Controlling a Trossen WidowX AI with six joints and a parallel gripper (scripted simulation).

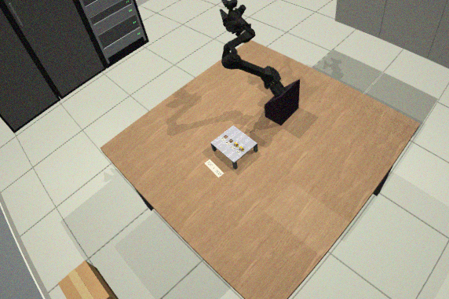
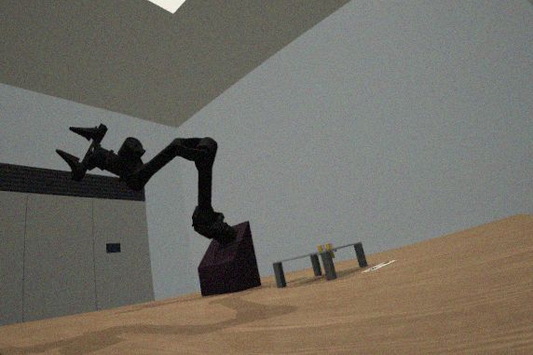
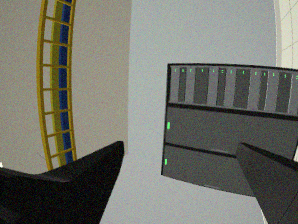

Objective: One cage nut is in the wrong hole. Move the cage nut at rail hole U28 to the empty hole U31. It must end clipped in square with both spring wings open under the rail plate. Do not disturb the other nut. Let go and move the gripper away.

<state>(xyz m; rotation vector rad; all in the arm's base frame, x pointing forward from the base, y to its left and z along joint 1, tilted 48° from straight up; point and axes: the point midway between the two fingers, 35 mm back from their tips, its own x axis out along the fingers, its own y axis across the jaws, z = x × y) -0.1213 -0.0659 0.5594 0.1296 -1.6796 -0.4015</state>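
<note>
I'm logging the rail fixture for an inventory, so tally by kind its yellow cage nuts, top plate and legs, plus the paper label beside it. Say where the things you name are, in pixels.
Yellow cage nuts (image 1: 241, 148) (image 2: 329, 247): 2
Pale grey rail plate (image 1: 235, 131) (image 2: 296, 258): 1
Dark grey block legs (image 1: 235, 165) (image 2: 330, 267): 4
White printed paper label (image 1: 213, 168) (image 2: 379, 266): 1
Total: 8

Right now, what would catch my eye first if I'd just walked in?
Probably the black jointed robot arm, reaching up and away from a dark wedge-shaped block, its two-fingered gripper spread open in the air. Next, the small pale four-legged plate on the wooden table, bearing two yellow bits.
</note>
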